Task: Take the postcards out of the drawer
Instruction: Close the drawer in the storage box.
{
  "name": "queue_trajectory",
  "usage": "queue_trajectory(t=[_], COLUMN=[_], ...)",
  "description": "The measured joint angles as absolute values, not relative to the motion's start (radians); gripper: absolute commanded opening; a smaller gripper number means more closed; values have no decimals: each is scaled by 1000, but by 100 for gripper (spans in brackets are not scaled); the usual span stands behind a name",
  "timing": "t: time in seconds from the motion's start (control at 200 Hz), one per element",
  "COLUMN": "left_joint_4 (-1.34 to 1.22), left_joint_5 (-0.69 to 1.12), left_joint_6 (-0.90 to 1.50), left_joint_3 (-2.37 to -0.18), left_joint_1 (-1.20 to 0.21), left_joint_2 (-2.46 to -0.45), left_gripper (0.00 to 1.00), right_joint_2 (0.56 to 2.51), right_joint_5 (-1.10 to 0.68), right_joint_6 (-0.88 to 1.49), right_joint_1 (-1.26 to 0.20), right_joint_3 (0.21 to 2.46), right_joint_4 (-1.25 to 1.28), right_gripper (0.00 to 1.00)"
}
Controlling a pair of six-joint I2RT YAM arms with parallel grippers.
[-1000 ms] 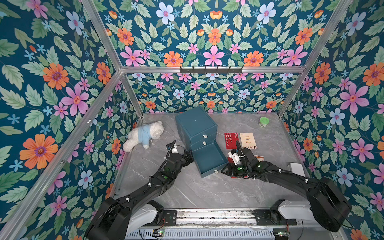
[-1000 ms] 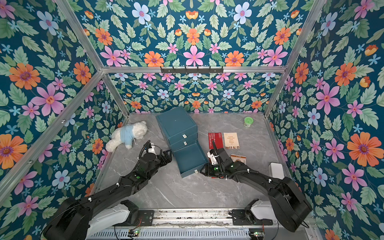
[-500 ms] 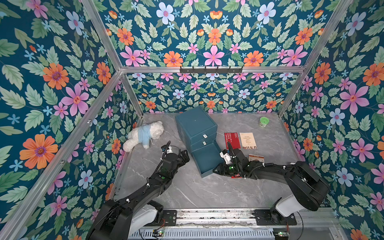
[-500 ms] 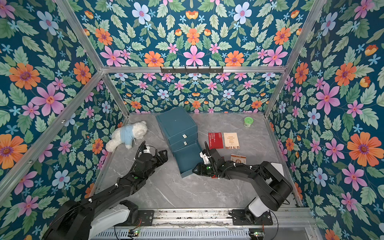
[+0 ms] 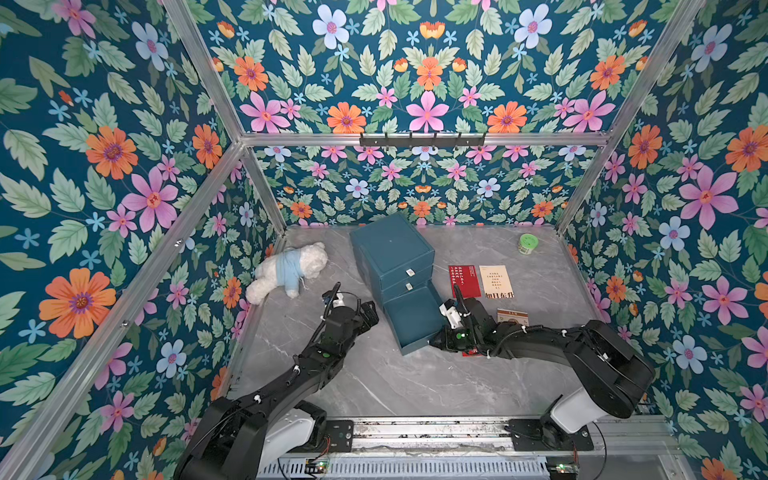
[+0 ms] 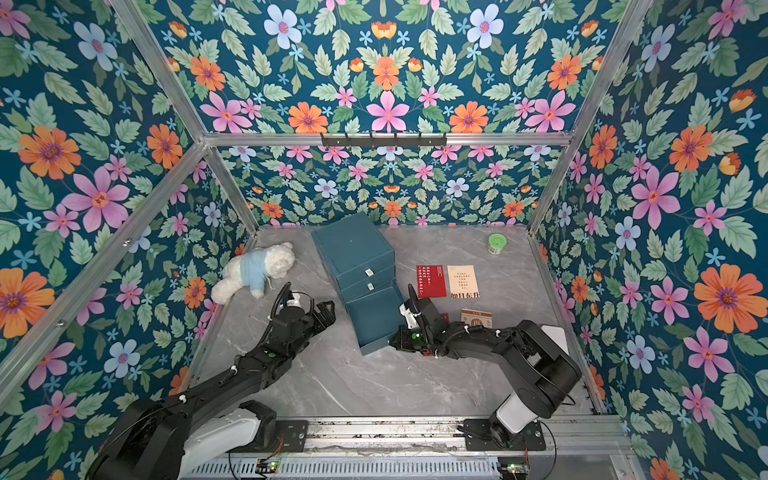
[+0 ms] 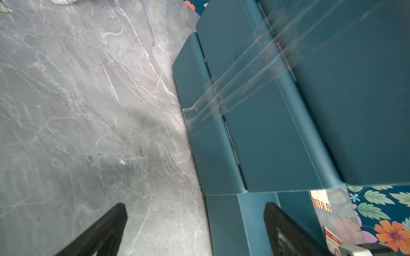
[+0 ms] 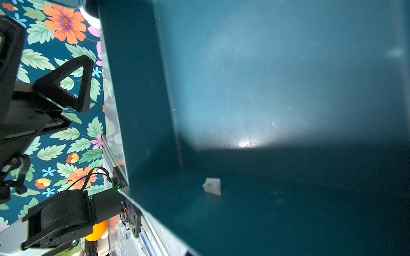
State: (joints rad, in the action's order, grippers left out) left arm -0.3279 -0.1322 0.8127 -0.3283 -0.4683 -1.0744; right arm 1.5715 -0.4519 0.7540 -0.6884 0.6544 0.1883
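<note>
My right fingers [image 5: 436, 343] have just snapped fully shut at the front corner of the pulled-out drawer [image 5: 409, 318]; I can't make out anything between them. My left fingers [image 5: 369, 313] hang wide apart and empty off the drawer's other side. On the bench [image 5: 395, 386] right of the drawer lie a red postcard [image 5: 464, 281] and a cream postcard [image 5: 496, 281], with a third postcard [image 5: 512, 316] nearer and a red edge [image 5: 468, 353] under my right arm. The drawer floor looks bare, so I judge it emptied.

Both arms were black. The left arm [image 5: 316, 361] and the right arm [image 5: 540, 336] each had a white base [image 5: 286, 432], thin black cables [image 5: 509, 332] held by white ties, and a tiny green light [image 5: 459, 335]. The fingers [image 7: 99, 232] were black too.
</note>
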Motion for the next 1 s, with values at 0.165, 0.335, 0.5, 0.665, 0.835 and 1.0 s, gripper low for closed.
queue_trajectory(t=[0.165,0.335,0.5,0.665,0.835,1.0], left_joint_4=[-330,-330,-330,-334,-339,-344], left_joint_5=[-132,-132,-132,-133,-133,-132], left_joint_6=[813,813,813,813,813,813], left_joint_3=[-320,-314,-313,-302,-300,-300], left_joint_1=[-467,-466,-465,-465,-465,-464], left_joint_2=[-1069,-1064,-1063,-1055,-1061,-1073], left_gripper=[99,99,99,99,99,99], right_joint_2=[1560,1561,1607,1632,1648,1703], right_joint_5=[-441,-425,-408,-378,-335,-312], right_joint_6=[691,607,564,558,576,612], right_joint_1=[-688,-687,-680,-672,-668,-669], right_joint_3=[702,755,806,816,819,804], right_joint_4=[121,29,-4,15,97,218], right_gripper=[0,0,0,0,1,2])
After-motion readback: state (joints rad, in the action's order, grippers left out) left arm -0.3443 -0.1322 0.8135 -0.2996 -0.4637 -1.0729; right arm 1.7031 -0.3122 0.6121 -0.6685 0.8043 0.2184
